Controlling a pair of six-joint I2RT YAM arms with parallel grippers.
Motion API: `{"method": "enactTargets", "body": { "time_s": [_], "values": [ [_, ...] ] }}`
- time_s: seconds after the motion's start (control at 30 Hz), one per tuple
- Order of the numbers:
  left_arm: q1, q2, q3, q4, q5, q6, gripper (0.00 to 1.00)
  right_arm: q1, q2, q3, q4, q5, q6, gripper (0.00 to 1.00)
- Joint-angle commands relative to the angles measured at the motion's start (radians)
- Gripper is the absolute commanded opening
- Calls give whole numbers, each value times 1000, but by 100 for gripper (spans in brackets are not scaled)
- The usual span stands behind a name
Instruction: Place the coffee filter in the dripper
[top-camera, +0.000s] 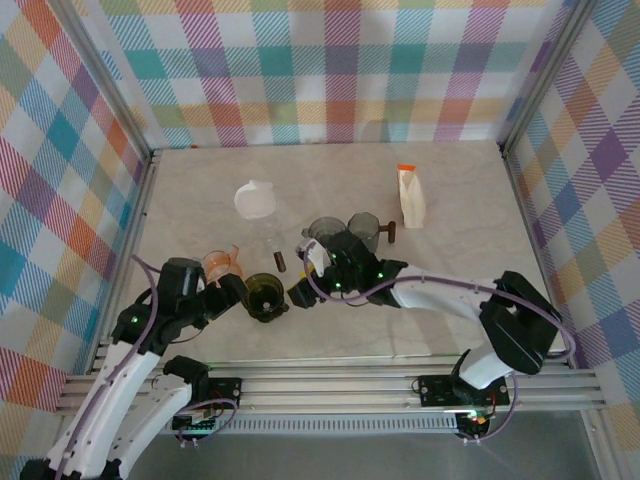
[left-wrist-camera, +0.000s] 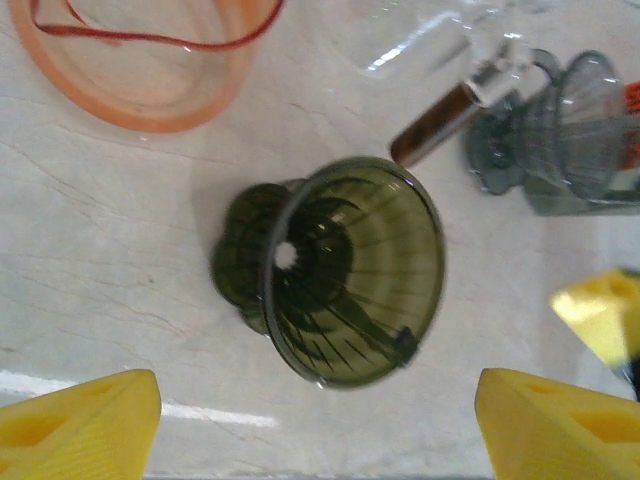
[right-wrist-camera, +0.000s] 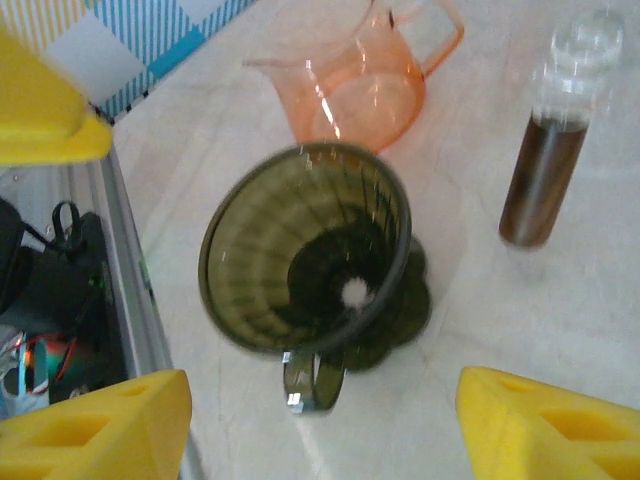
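Left gripper (left-wrist-camera: 315, 420): yellow fingers (left-wrist-camera: 80, 425) spread wide with nothing between them, so I log it as open. It sits well above the table (top-camera: 450, 200), just beside the green dripper (left-wrist-camera: 340, 270), on that item's left in the overhead view.

Right gripper (right-wrist-camera: 320, 430): its fingers are also wide apart and grip nothing. It is just beside the dripper on the opposite side, facing the handle.

Dripper: a dark green ribbed cone between the two grippers. Its mouth is open to both wrist cameras and the drain hole is visible. It stands upright on its base.

Orange pitcher (right-wrist-camera: 360, 90): just behind the dripper.

Clear glass vessel: brown handle sticking out sideways, near the dripper.

Grey dripper (left-wrist-camera: 575, 120): beyond the glass vessel.

Coffee filter (top-camera: 255, 200): white, lying on the table toward the back wall, well apart from the dripper.

White bag (top-camera: 410, 197): orange top, far right.
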Motion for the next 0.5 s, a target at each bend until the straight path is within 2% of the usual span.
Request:
{"method": "enactTargets", "body": {
  "time_s": [0.0,0.2,0.47],
  "values": [
    [-1,53,26,28,-167,84,81,9,-90,-72,43,70,64,70],
    [1,171,90,50,-447,72,70,27,-208,-164,43,127,89,71],
    [28,437,153,172,-521,69,61,30,-303,-232,30,155,90,71]
  ]
}}
